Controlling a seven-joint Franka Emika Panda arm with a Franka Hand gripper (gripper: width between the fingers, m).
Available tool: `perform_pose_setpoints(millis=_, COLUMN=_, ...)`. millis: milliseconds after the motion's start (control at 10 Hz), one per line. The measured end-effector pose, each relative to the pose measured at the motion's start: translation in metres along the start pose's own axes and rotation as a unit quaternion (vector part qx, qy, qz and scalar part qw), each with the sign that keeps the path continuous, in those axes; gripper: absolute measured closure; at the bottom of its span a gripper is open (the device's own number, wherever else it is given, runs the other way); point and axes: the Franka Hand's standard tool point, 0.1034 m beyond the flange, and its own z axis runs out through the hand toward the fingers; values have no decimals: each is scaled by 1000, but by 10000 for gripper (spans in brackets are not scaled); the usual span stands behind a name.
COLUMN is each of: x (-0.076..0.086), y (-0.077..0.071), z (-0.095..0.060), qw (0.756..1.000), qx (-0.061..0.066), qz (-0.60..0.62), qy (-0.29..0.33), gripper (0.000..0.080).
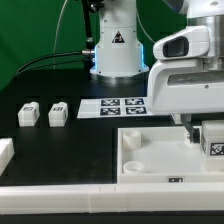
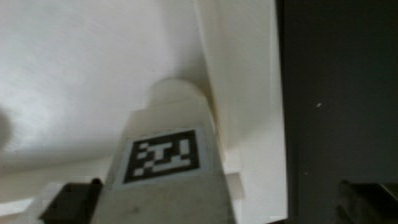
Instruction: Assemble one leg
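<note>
One leg [image 1: 213, 141], a small white block with a black-and-white tag, stands at the near right corner of the large white panel [image 1: 150, 160]. My gripper [image 1: 203, 135] hangs right over it. In the wrist view the leg [image 2: 169, 150] rises between the two dark fingers [image 2: 71, 203]. The jaws stand wide, with a clear gap on at least one side of the leg, so the gripper is open and grips nothing. Whether the leg's lower end sits in a corner socket is hidden.
Two more tagged legs [image 1: 28, 114] [image 1: 58, 114] lie at the exterior view's left. The marker board [image 1: 112, 106] lies behind the panel, before the robot base [image 1: 113, 50]. A white part [image 1: 5, 155] sits at the left edge. A long white rail [image 1: 90, 203] runs along the front.
</note>
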Motion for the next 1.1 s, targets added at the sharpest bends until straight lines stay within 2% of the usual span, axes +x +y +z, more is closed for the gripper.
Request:
perform_pose_setpoints(millis=200, x=1, y=4, z=0, qw=999, qx=0, qz=-40, qy=0, gripper=151)
perform_pose_setpoints(millis=300, x=1, y=3, z=0, qw=999, qx=0, qz=-38, qy=0, gripper=280)
perform_pose_setpoints(millis=400, x=1, y=3, z=0, qw=999, qx=0, qz=-38, qy=0, gripper=280)
perform_pose_setpoints(millis=500, x=1, y=5, z=0, qw=999, qx=-1, qz=-37, qy=0, gripper=416)
perform_pose_setpoints(millis=600, x=1, y=7, z=0, qw=999, qx=-2, qz=-36, qy=0, gripper=503)
perform_pose_setpoints(millis=1100, x=2, y=8, z=0, qw=1000, qx=-2, qz=-13, qy=0, gripper=503)
